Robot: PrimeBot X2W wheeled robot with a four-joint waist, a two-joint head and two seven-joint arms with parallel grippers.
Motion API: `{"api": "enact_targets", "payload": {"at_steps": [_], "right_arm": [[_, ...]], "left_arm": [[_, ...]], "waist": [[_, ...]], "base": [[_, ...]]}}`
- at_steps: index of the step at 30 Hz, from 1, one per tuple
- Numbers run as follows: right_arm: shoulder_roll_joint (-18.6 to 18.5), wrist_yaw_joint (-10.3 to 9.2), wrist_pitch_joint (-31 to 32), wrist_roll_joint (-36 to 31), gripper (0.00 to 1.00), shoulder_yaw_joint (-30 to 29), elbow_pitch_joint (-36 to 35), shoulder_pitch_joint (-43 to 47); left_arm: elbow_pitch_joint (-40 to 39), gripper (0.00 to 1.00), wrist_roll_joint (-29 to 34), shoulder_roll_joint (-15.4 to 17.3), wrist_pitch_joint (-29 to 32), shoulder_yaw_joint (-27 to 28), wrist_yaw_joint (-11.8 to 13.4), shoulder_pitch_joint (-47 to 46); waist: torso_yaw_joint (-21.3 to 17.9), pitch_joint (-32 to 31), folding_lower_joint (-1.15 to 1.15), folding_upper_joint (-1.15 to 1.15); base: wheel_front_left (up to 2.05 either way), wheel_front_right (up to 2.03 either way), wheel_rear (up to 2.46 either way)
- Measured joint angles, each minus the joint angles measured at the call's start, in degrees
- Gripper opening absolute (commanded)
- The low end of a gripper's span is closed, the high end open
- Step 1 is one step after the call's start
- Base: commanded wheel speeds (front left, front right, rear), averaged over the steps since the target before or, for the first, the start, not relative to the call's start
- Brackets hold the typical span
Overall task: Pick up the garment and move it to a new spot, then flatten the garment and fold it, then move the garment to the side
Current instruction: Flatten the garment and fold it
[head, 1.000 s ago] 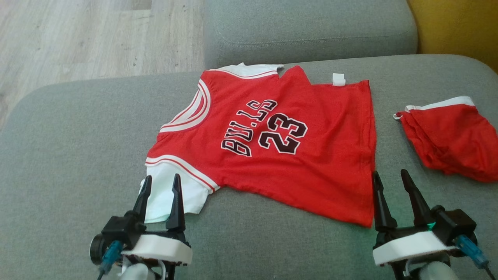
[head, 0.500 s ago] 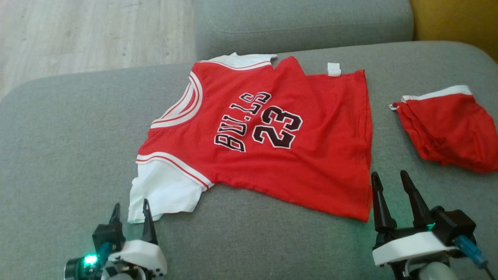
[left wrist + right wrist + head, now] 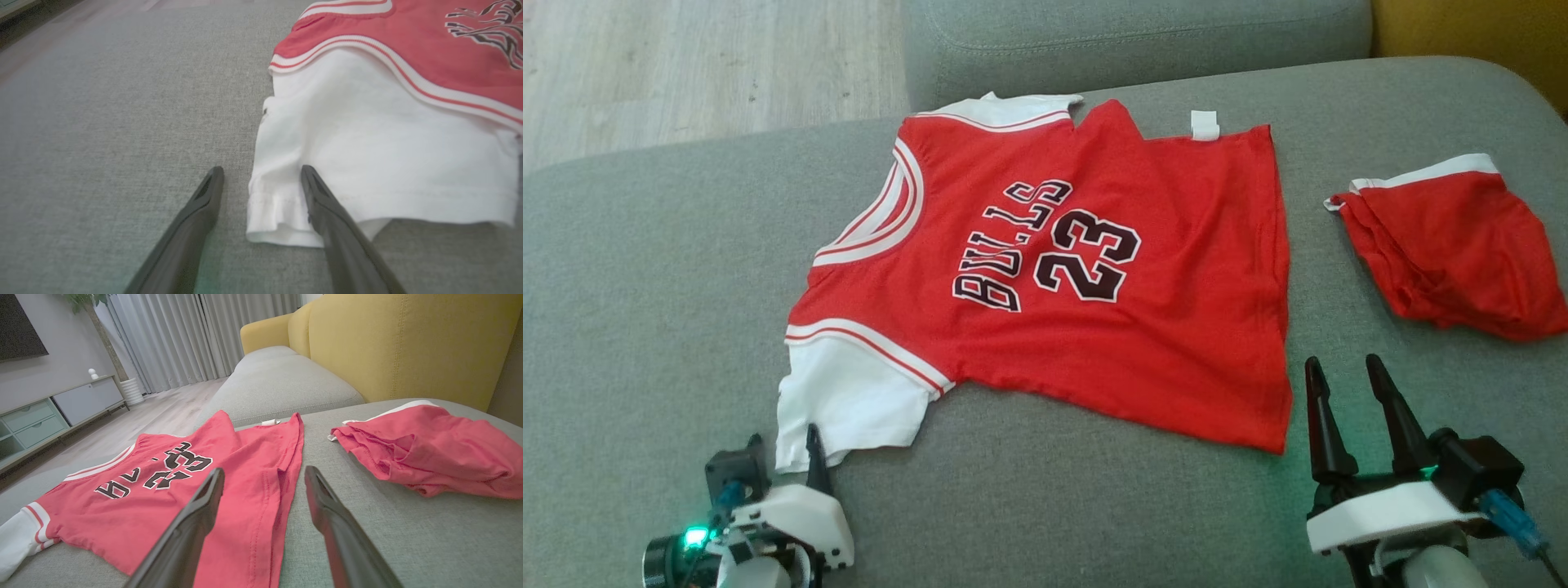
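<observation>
**Op:** Grippers?
**Eng:** Both spread wide, both empty. Your left gripper (image 3: 262, 175) straddles the cuff corner of the white sleeve (image 3: 849, 400), near the seat cushion's (image 3: 645, 286) front-left edge. Your right gripper (image 3: 1343, 376) sits just beside the jersey's (image 3: 1094, 343) hem corner, toward the front edge. The jersey lies mid-cushion, print up, mostly flat.
**Op:** Risks?
**Eng:** Left: one finger is over bare cushion, so you may pinch one layer or nothing. Then the sleeve slips and the jersey drags crooked. Right: miss the hem and you lift one-sided, and the fabric bunches. Swing wide and you snag the second red garment (image 3: 1445, 253) by the right edge.
**Op:** Writing?
**Eng:** The lettering (image 3: 1045, 253) reads "BULLS" and "23". The white tag (image 3: 1205, 125) is unreadable.
</observation>
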Motion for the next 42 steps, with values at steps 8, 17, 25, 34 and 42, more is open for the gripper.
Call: {"api": "enact_targets", "payload": {"at_steps": [8,17,25,34,42], "right_arm": [[0.0,0.0,0.0,-0.5,1.0,-1.5,2.9,-0.6],[0.0,0.0,4.3,-0.5,1.0,-1.6,13.2,-0.6],[0.1,0.0,8.9,9.3,1.0,2.5,16.4,-1.1],[0.0,0.0,10.1,18.5,1.0,5.2,21.4,-5.3],[-0.7,0.0,11.0,22.0,1.0,9.8,23.9,-7.9]], "left_arm": [[1.4,0.0,-0.5,-0.2,1.2,-1.7,-3.5,-1.6],[-8.7,0.0,-2.0,-1.0,-4.7,-0.4,-3.8,-0.3],[-21.2,0.0,-0.1,-1.4,-4.7,1.0,-3.3,2.5],[-24.2,0.0,1.2,-1.9,-4.7,1.2,-3.9,4.8],[-24.5,0.0,1.7,-2.0,-4.7,1.9,-4.4,4.8]], "waist": [[0.0,-0.5,0.0,0.0],[0.4,-2.5,0.0,0.0],[0.8,-2.4,0.0,0.0],[1.7,-1.9,0.0,0.0],[2.3,-1.6,0.0,0.0]], "base": [[0.0,0.0,0.0],[0.0,0.0,0.0],[0.0,0.0,0.0],[0.0,0.0,0.0],[0.0,0.0,0.0]]}}
